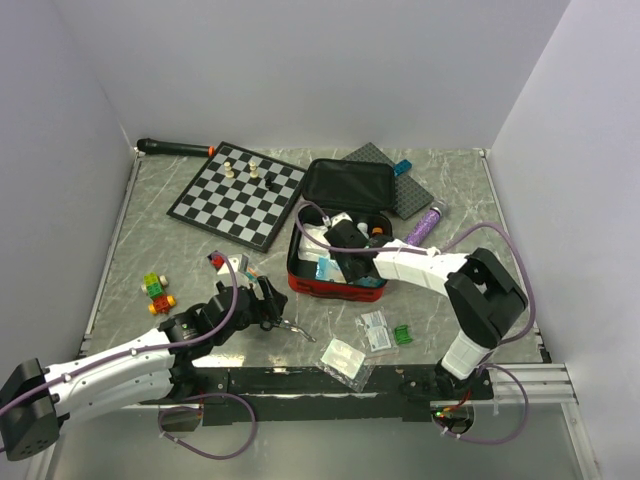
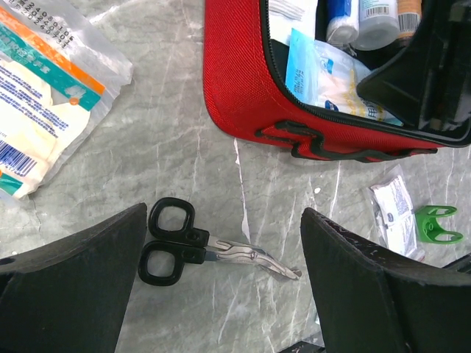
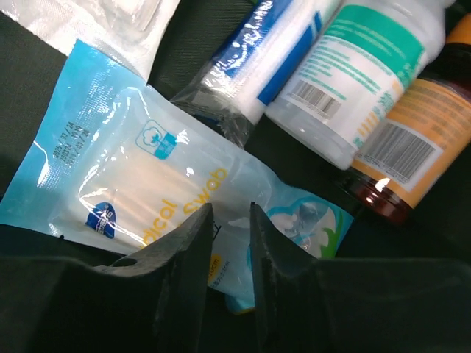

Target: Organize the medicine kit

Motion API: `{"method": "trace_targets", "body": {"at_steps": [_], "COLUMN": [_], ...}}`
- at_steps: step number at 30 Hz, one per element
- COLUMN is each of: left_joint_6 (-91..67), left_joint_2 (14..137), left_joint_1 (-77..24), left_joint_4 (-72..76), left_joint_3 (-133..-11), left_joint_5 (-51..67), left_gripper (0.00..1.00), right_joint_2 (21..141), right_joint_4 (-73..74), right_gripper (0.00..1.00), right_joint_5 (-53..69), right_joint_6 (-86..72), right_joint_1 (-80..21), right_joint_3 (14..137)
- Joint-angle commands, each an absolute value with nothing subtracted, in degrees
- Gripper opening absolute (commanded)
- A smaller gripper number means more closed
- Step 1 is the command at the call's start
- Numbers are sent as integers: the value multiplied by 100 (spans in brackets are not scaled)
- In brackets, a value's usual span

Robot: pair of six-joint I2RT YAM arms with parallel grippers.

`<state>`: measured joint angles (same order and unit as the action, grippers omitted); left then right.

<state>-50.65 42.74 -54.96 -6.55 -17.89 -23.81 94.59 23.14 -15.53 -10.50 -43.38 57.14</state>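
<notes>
A: Kit point(image 1: 335, 285): open, 2 o'clock from our left claw point(image 2: 224, 220).
B: Left claw agape astride scissors point(image 2: 206, 250); we should lower next. Our right claw point(image 3: 230, 209) inside kit, nearly pinched over swabs point(image 3: 147, 198); grip, we cannot tell.

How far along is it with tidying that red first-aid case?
Partly done. The open medicine kit already holds bottles and a swab packet. The right hand is inside it, nearly closed over that packet; a grip is unclear. The left hand hovers open above the scissors. Left outside: scissors, small packets, a green clip and a purple tube.
</notes>
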Motion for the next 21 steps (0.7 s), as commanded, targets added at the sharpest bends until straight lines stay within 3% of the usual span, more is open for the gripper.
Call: {"method": "trace_targets", "body": {"at_steps": [1, 6, 10, 21], "left_joint_6": [-4992, -4992, -5027, -4931], "left_joint_2": [4307, 4298, 4385, 4509], "left_joint_1": [-5511, -5511, -5511, -5511], "left_joint_4": [-430, -440, -369, -422], "left_joint_3": [-2013, -2039, -2048, -2224], "left_joint_5": [-2373, -2435, -2399, -2522], "left_gripper": [89, 89, 89, 90], "right_joint_2": [8790, 8543, 9130, 9800], "right_joint_4": [2487, 2479, 2715, 3085], "right_gripper": [38, 39, 37, 32], "right_joint_5": [-1652, -1162, -660, -1028], "right_joint_6": [-1213, -968, -748, -922], "right_joint_1": [-4456, -4552, -4684, -4720], "right_joint_3": [5730, 6099, 6635, 6505]}}
